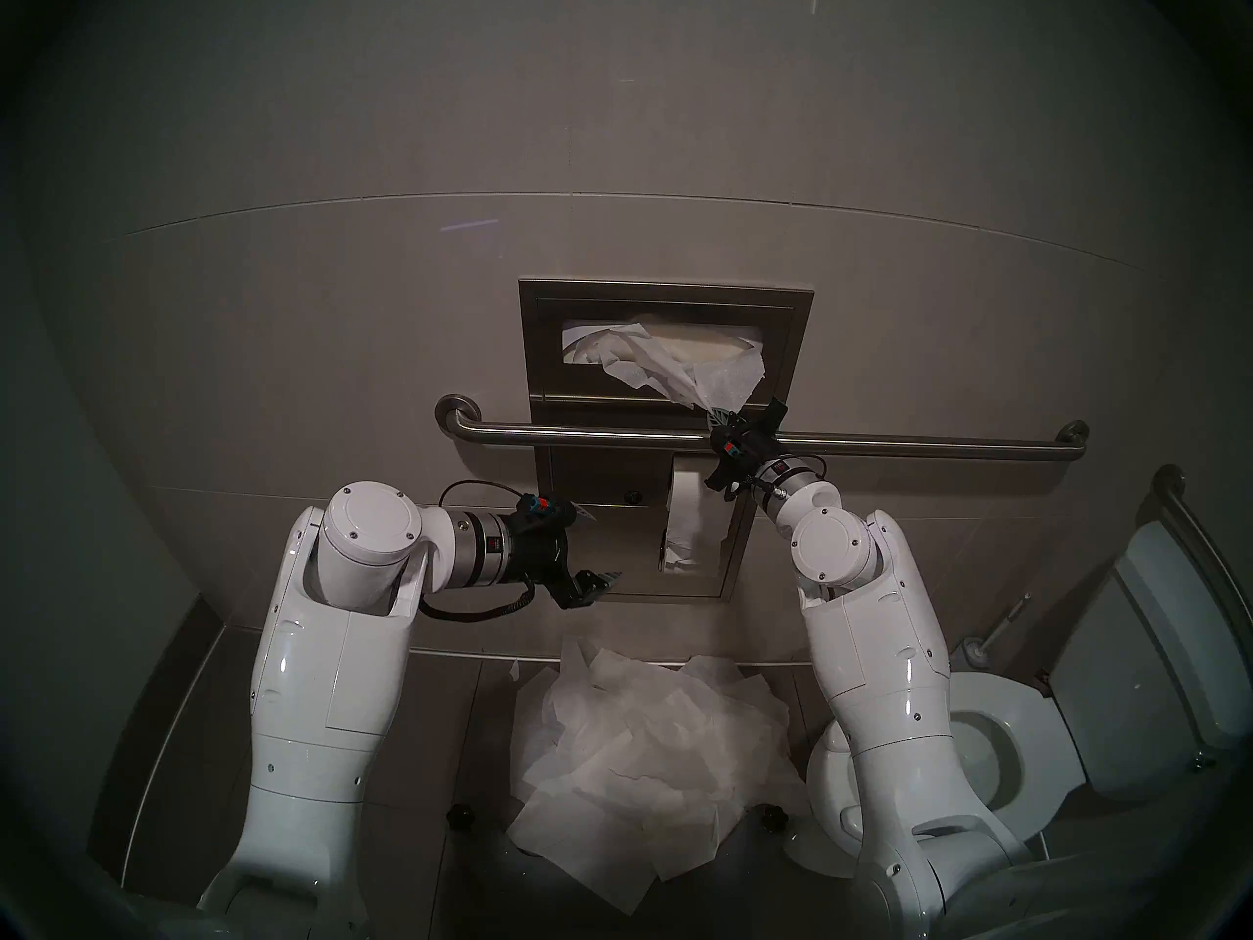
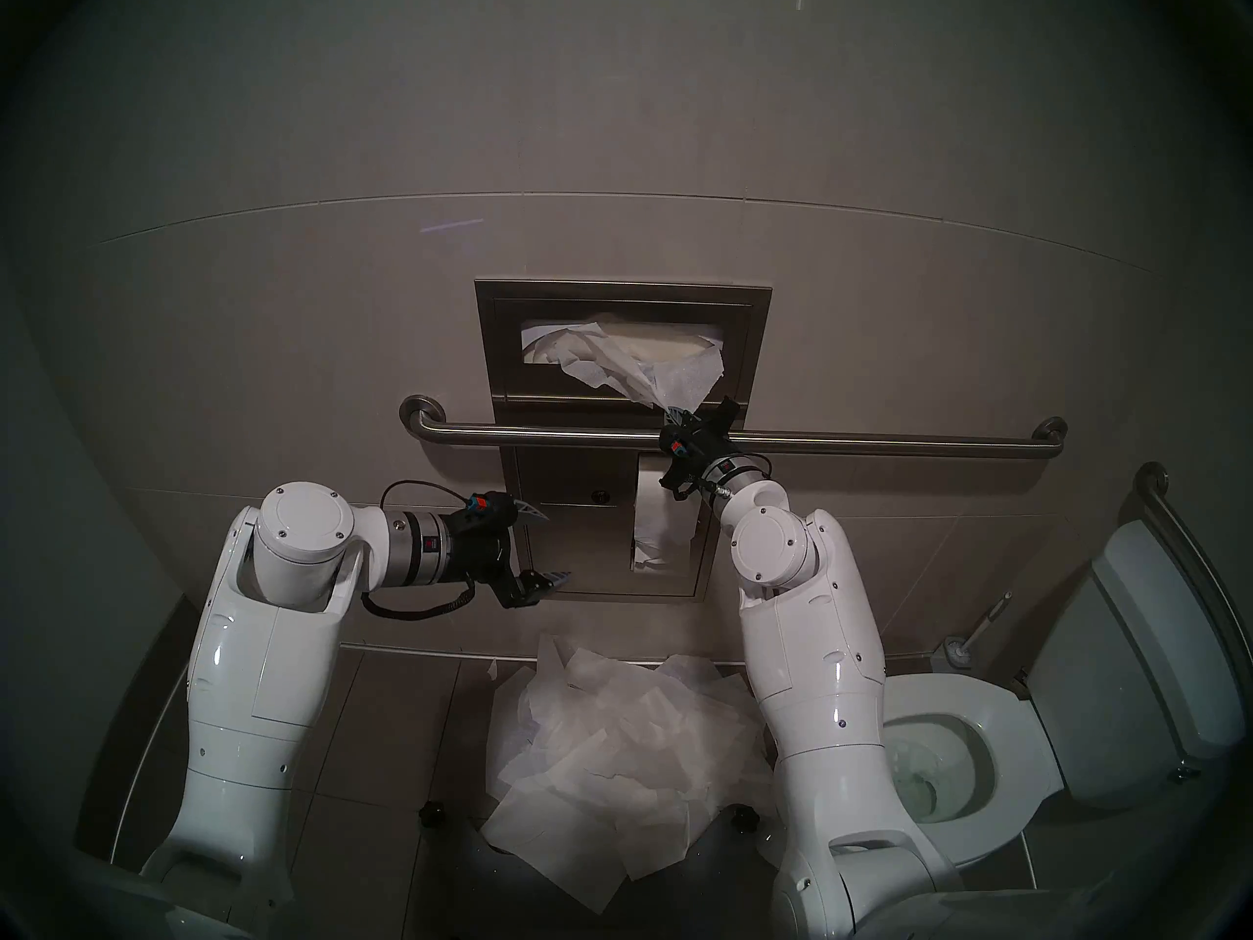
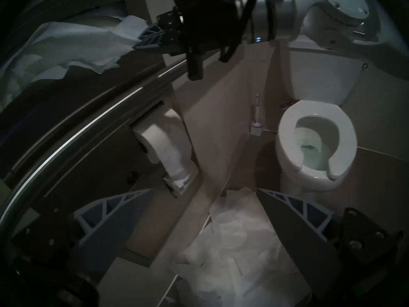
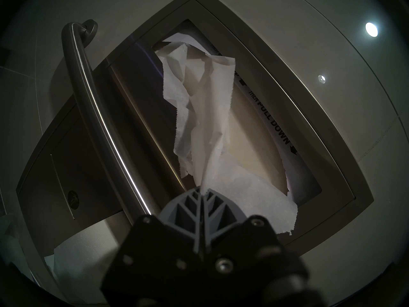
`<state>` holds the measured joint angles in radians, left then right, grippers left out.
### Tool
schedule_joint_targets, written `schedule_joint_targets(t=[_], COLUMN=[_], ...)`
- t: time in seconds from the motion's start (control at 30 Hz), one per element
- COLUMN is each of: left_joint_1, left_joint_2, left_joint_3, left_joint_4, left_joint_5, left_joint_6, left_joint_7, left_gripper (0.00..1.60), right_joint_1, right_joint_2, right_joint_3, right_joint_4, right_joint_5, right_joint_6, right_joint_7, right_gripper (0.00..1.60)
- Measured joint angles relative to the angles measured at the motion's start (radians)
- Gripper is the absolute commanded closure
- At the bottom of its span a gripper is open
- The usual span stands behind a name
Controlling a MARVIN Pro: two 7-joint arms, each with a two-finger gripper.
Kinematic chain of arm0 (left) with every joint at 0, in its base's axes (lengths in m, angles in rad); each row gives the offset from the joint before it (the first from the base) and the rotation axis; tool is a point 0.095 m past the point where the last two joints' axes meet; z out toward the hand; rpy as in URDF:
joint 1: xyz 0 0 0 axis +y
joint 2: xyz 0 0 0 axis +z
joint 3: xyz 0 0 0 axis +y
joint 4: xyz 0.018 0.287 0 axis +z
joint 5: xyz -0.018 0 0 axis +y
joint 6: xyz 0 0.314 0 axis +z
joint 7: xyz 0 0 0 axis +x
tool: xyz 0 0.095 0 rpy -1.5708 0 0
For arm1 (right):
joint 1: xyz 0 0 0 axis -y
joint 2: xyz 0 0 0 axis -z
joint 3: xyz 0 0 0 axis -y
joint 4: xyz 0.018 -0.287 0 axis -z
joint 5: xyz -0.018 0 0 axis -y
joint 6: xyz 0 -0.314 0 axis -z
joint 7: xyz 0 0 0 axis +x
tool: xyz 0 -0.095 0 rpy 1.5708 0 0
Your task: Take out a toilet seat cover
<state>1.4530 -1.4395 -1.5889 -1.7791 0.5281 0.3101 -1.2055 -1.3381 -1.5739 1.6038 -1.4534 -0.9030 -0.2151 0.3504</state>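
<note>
Gripping the cover point(image 4: 199, 131) in the clenched right pincer point(image 4: 201, 190), partly drawn from the dispenser point(image 4: 345, 167); left pincer point(image 3: 203, 213) released, empty and moving; full withdrawal remaining.

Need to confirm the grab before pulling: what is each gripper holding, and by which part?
Right gripper pinches the thin white wrinkled tissue-paper seat cover at its bunched lower end, which hangs out of the steel wall dispenser. Left gripper is open, holding nothing.

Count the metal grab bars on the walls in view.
2. One long grab bar runs horizontally across the wall dispenser, below its opening. A second grab bar is on the right, behind the toilet tank; its far end is hidden.
</note>
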Motion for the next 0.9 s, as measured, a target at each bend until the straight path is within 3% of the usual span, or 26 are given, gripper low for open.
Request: schedule_joint_targets(t=[0.33, 0.67, 0.9], left_joint_1=[-0.074, -0.144, -0.196], left_joint_2=[-0.028, -0.091, -0.13], left_joint_3=[0.07, 0.038, 0.025], left_joint_4=[0.051, 0.085, 0.157], left_joint_5=[0.094, 0.123, 0.137], left_joint_6=[-0.038, -0.038, -0.038], left_joint_7=[0.108, 0.245, 0.331], left_gripper=[0.0, 0.0, 0.0], right_joint_1=[0.0, 0.0, 0.0], right_joint_2=[-0.003, -0.006, -0.008], right_joint_3=[0.004, 0.007, 0.009], right_joint_4=[0.002, 0.004, 0.004], right_joint_5=[0.0, 0.0, 0.0], right_joint_6=[-0.002, -0.005, -0.007], right_joint_7=[0.003, 0.006, 0.007], right_gripper=[1.6, 1.6, 1.6])
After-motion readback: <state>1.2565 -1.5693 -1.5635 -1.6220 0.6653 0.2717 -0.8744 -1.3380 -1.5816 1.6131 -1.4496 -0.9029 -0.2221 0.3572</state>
